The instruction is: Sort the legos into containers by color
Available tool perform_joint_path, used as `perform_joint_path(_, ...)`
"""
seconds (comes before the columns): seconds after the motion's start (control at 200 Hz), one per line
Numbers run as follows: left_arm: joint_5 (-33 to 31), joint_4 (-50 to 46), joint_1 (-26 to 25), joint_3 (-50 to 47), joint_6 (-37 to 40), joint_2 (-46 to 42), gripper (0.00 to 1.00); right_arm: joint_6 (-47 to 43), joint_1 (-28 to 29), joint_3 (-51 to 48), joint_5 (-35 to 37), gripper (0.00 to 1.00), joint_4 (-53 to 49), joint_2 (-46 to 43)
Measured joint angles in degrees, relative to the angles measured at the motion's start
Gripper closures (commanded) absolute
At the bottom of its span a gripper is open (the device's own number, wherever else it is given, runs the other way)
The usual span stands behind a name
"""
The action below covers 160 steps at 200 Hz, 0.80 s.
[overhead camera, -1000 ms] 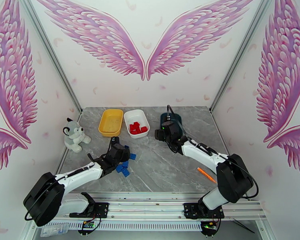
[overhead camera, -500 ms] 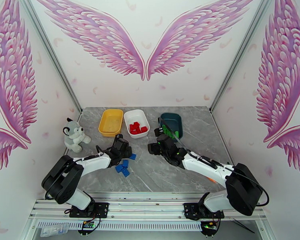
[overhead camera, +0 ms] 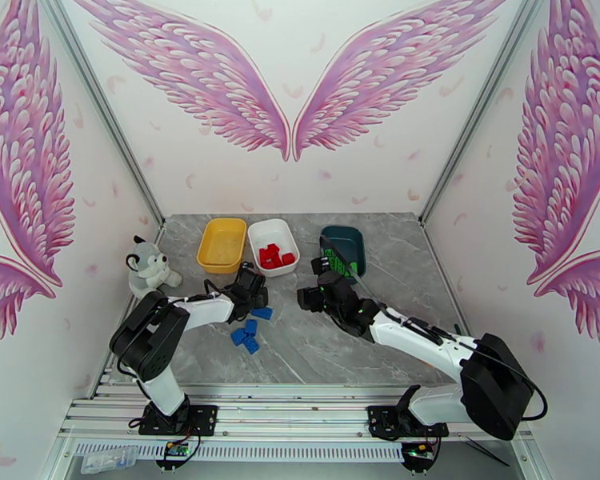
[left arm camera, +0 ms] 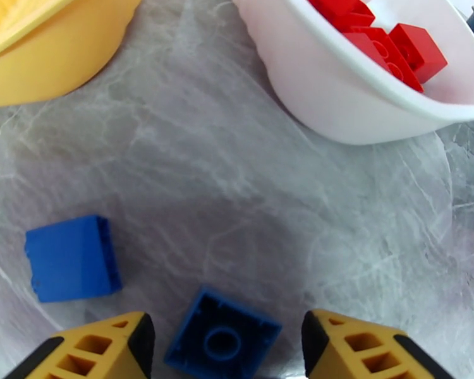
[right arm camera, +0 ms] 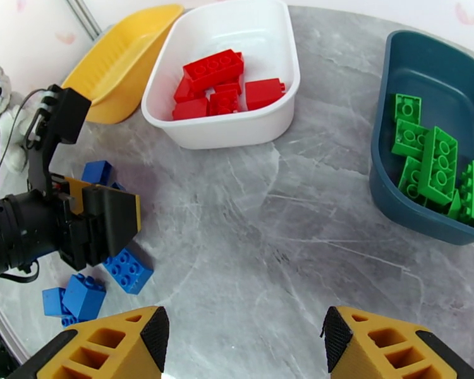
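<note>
Blue legos (right arm camera: 128,271) loose on table (left arm camera: 237,203) near white tray (right arm camera: 237,131); red legos (right arm camera: 221,90) inside it, green legos (right arm camera: 436,162) in teal tray (right arm camera: 395,203) beside it. Left gripper (left arm camera: 224,336) released, straddling upturned blue lego (left arm camera: 222,341). Right gripper (right arm camera: 243,339) released, empty.

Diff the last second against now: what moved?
Left pincer moved farther toward the trays and now straddles an upturned blue brick, jaws open, not gripping. Right pincer pulled back off the teal tray, uncovering its green bricks; open, empty. Red bricks, white tray, yellow tray, husky unchanged.
</note>
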Motion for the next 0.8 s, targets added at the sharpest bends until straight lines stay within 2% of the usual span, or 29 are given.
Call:
perform_joint_path(0.24, -0.2, -1.2, 0.2, 2.6, 0.5, 2.7, 0.45, 1.2, 0.0, -3.7, -2.6, 0.29, 0.8, -0.8)
perform_joint_path(0.55, -0.5, -2.3, 0.2, 3.7, 1.0, 3.3, 0.6, 3.3, 0.3, -7.8, -6.0, 0.29, 3.4, -0.7)
perform_joint_path(0.8, -0.4, -2.3, 0.1, 3.7, 0.7, 3.1, 0.62, 3.7, 0.3, -7.8, -7.2, 0.29, 4.9, -0.7)
